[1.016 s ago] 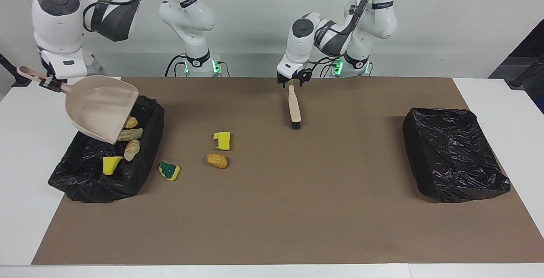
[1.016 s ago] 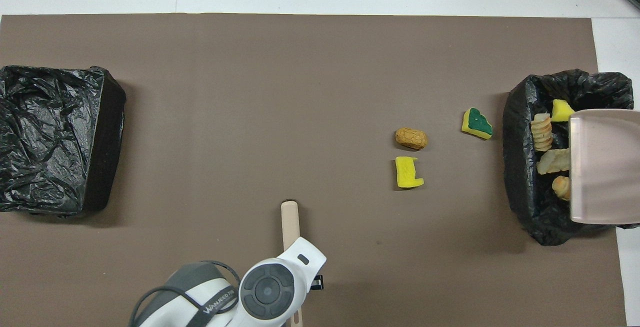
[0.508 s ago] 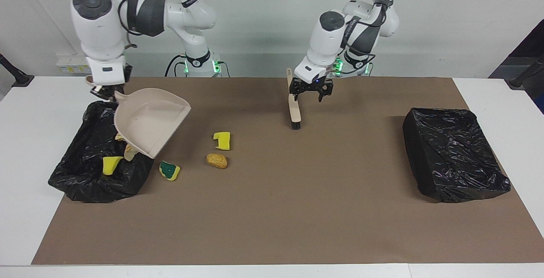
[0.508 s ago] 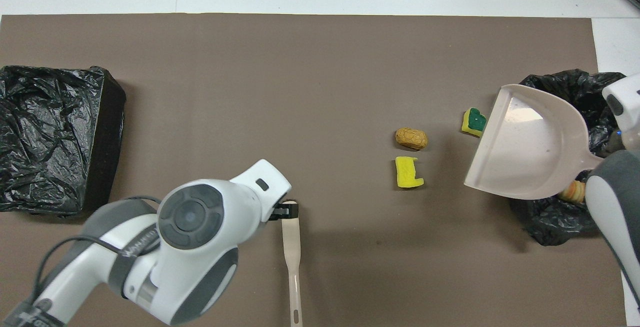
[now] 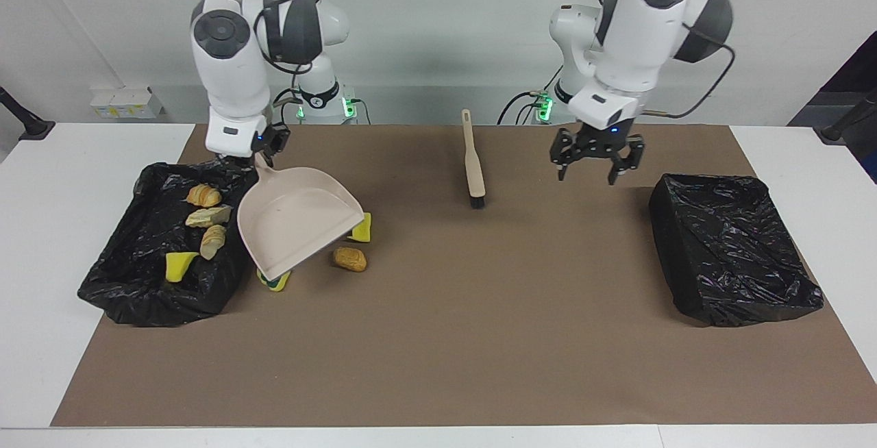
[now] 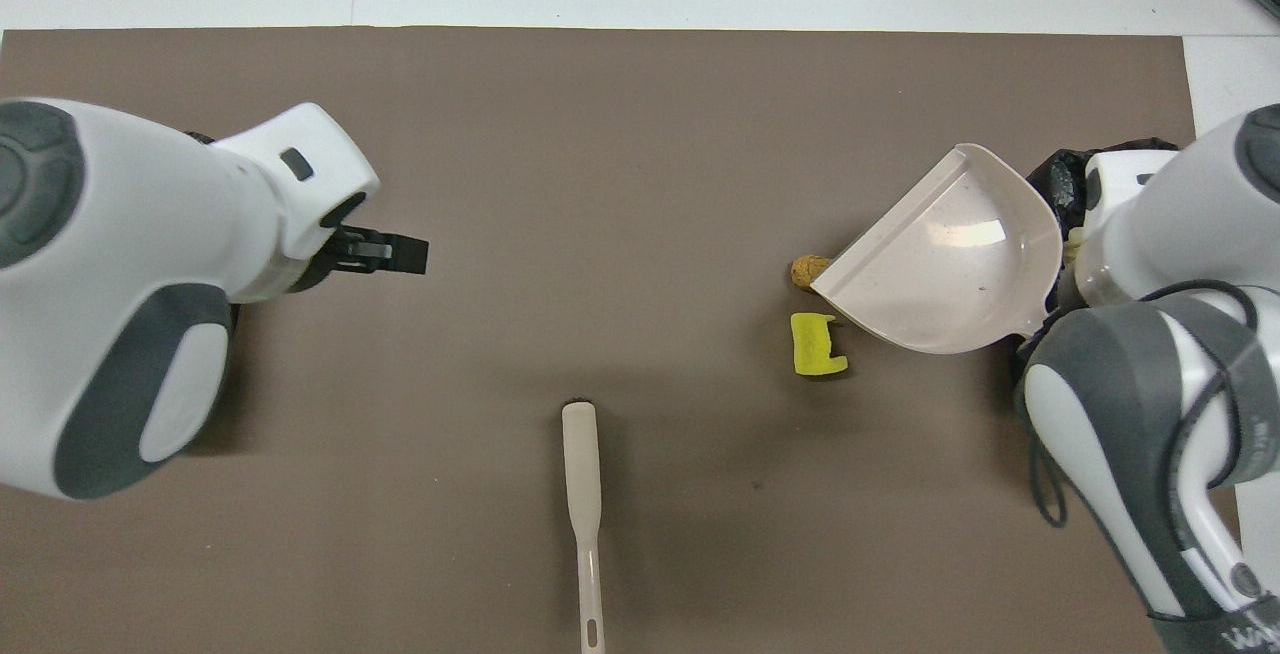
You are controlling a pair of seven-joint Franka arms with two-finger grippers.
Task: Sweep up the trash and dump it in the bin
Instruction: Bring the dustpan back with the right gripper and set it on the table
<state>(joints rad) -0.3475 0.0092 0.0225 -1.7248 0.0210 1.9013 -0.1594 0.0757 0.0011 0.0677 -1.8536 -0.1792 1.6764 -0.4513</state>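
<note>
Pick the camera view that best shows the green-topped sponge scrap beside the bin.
Facing view: the green-topped sponge scrap pokes out under the dustpan lip, beside the bin. In the overhead view the dustpan covers it completely.

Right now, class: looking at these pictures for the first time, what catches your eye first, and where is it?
The beige dustpan, held tilted by the right tool, hangs over loose scraps beside a black bin that holds four more pieces. A brush lies on the mat, nearer the robots. The left tool hangs open over the mat.
</note>
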